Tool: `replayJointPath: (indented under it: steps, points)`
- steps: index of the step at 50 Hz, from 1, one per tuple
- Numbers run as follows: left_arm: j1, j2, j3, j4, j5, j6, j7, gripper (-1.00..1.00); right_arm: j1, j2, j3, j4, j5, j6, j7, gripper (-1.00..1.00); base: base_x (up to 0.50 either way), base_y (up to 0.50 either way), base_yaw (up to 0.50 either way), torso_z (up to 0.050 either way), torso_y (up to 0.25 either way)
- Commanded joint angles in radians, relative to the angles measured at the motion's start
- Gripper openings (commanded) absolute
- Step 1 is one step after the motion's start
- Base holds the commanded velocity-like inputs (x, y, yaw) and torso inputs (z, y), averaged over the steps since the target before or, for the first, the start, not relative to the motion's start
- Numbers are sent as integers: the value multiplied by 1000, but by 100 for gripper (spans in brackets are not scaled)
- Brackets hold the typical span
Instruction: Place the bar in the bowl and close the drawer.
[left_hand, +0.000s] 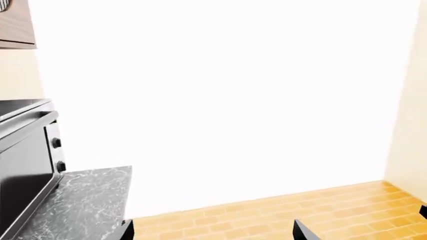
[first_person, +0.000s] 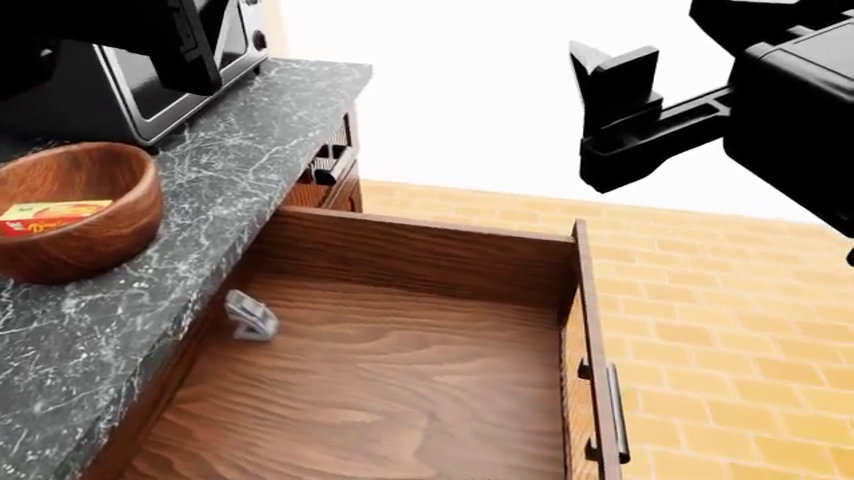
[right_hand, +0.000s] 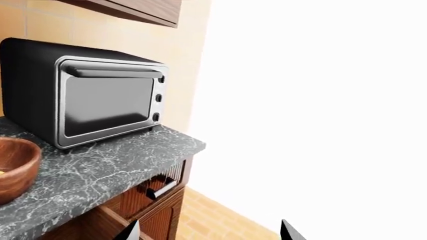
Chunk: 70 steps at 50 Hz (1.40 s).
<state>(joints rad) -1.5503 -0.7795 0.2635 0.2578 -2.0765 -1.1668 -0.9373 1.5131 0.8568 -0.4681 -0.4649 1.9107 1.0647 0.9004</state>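
The wooden bowl (first_person: 74, 235) stands on the marble counter at the left, and its rim also shows in the right wrist view (right_hand: 13, 167). The bar (first_person: 48, 215), in a yellow and red wrapper, lies inside the bowl. The drawer (first_person: 414, 258) is pulled wide open below the counter, its silver handle (first_person: 617, 410) on the front at the right. My right gripper (first_person: 611, 65) hangs in the air above and beyond the drawer; its wrist view shows it (right_hand: 210, 232) open and empty. My left gripper (left_hand: 213, 232) is open too, empty over the floor. My left arm (first_person: 180, 40) shows dark above the oven.
A black toaster oven (first_person: 147, 85) sits at the back of the marble counter (first_person: 254, 170). A small grey metal piece (first_person: 250, 315) lies in the drawer. A smaller drawer with a handle (right_hand: 160, 187) sits under the counter's end. Tan brick floor (first_person: 721, 300) spreads to the right.
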Motion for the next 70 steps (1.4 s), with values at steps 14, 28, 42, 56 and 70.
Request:
replayJointPath:
  steps: [14,28,42,56,70]
  points:
    - [5,-8,6,-2,9,8,14,100,-18,-1,-11,27,-1,-20,6,100,-8,63,-492,0,0]
    - [31,-18,13,-15,22,4,35,100,-60,85,2,96,-18,-23,5,100,0,0,0,0,0]
    - [38,-11,21,-22,42,6,52,100,-185,164,-57,311,-186,12,-155,100,0,0,0,0,0]
    - [38,-3,35,-23,52,5,60,100,-537,253,-20,461,-258,-213,-465,100,0,0,0,0,0]
    - [48,7,47,-26,70,8,72,100,-866,247,7,616,-279,-452,-805,100,0,0,0,0,0]
